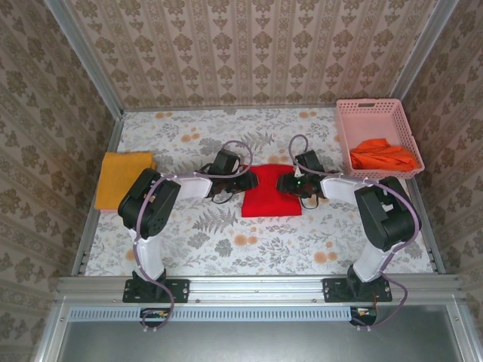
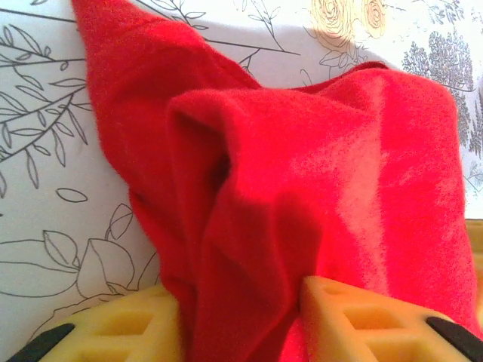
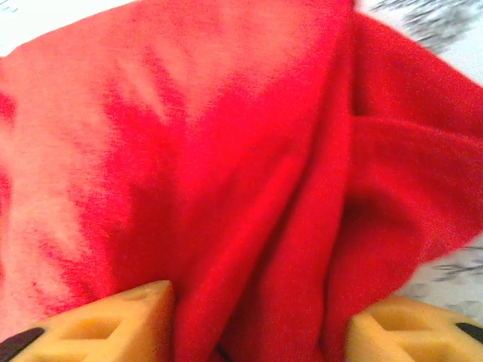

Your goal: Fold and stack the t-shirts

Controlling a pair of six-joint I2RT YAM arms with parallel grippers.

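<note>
Three t-shirts, two grippers, one pink basket (image 1: 362, 113).
Top view: red t-shirt (image 1: 272, 194) mid-table (image 1: 226, 241) between left gripper (image 1: 249, 182) and right gripper (image 1: 281, 183); mustard-yellow t-shirt (image 1: 121, 177) at left edge; orange t-shirt (image 1: 381, 154) in the pink basket. Wrist views add: left fingers (image 2: 143, 320) straddle a bunched red fold; right fingers (image 3: 113, 320) straddle red cloth, clamping not discernible.

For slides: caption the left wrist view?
Left gripper, yellow fingers astride a fold of the bright red cloth t-shirt.

Beige damask-patterned walls (image 1: 249, 53) close in three sides, with aluminium posts (image 1: 83, 56) at the corners. The table (image 1: 249, 249) has a pale floral covering, and an aluminium rail (image 1: 256, 286) lines its near edge.
</note>
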